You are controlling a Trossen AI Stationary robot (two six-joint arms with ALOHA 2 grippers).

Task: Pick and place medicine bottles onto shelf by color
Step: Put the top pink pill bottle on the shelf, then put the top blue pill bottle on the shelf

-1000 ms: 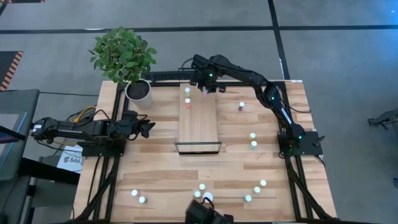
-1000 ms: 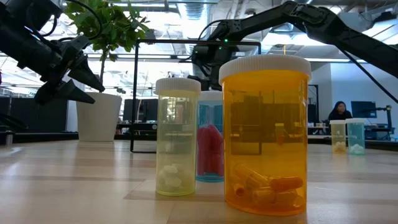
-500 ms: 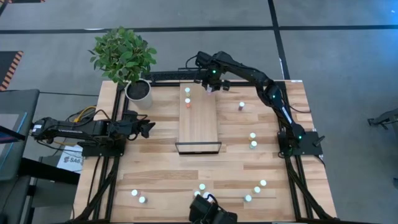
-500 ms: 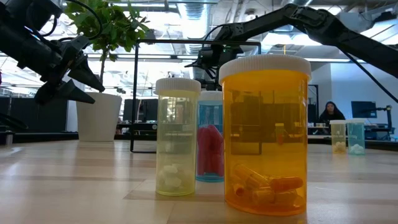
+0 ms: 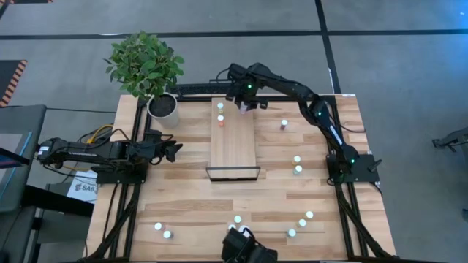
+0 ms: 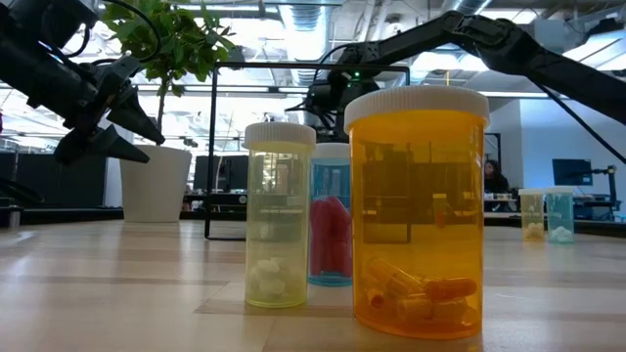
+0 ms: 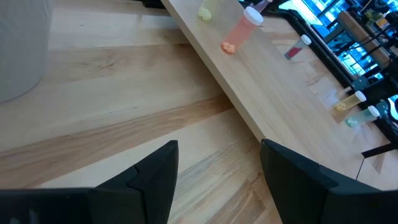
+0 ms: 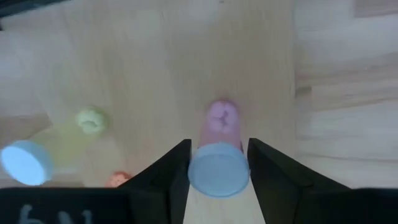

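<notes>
I have the right gripper [image 5: 243, 107] over the far end of the shelf [image 5: 234, 150], and in the last second its fingers have begun to part around the pink medicine bottle [image 8: 217, 148]. In the right wrist view the bottle stands between the two fingers with its white cap toward the camera, and I cannot tell whether the fingers still touch it or have just come free. Half a second ago the gripper sat a little higher, above the same end of the shelf; now it is still. I judge that the pink bottle is being set down on the shelf, beside the yellow-green bottle [image 5: 220, 107] and the orange bottle [image 5: 220, 118] which already stand there. The left gripper [image 5: 170, 150] has not moved; it waits, open and holding nothing, over the left side of the counter [image 5: 175, 197]. If the release goes well, one more bottle is placed, but many others remain on the counter, by the right side and along the near edge.
</notes>
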